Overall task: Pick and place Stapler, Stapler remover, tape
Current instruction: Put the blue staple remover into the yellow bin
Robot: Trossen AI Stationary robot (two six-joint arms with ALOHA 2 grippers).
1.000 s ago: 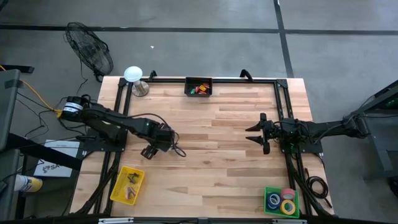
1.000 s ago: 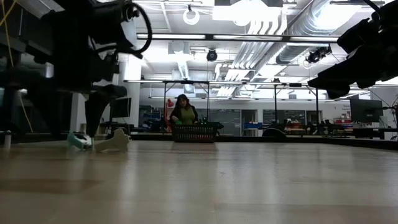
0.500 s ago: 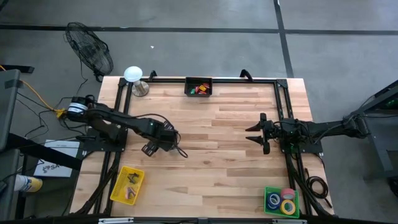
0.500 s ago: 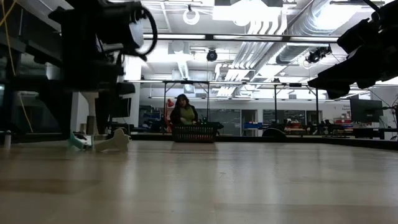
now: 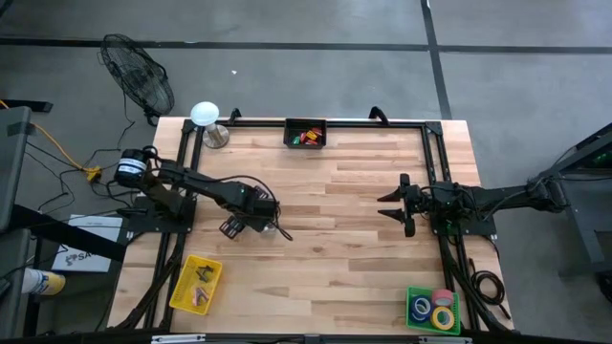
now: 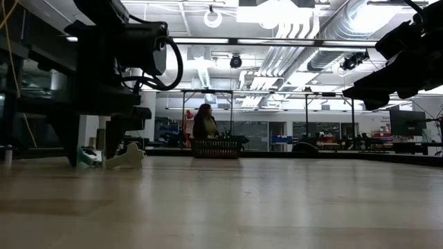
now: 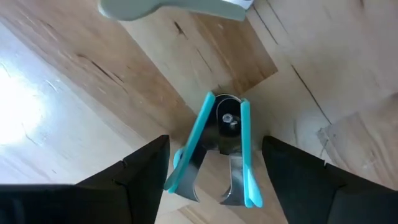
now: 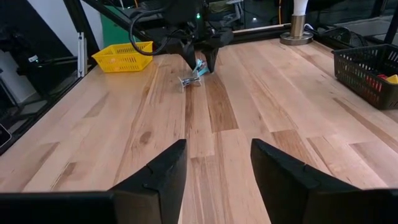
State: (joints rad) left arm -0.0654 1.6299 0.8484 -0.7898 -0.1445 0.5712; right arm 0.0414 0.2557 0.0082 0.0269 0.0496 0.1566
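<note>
The staple remover (image 7: 219, 152) has teal handles and silver claws and lies on the table. My left gripper (image 7: 214, 186) is open and low over it, one finger on each side, with a gap to each handle. In the low view the remover (image 6: 84, 158) sits between the two dark fingers of my left gripper (image 6: 91, 149). The light grey stapler (image 7: 174, 7) lies just past it and rests on the wood (image 6: 124, 158). Rolls of tape (image 5: 432, 311) lie in the green tray. My right gripper (image 5: 394, 203) is open and hovers at the table's right side.
A black basket (image 5: 306, 132) with coloured pieces stands at the far edge. A yellow tray (image 5: 196, 284) is at the near left, and a green tray (image 5: 417, 291) at the near right. A white lamp (image 5: 204, 115) stands at the far left corner. Bare wood spans the middle (image 5: 335, 239).
My left arm has reached a little farther toward the table's far edge. Its gripper has come down over the staple remover, so the fingers now stand on either side of it. The right arm has kept still.
</note>
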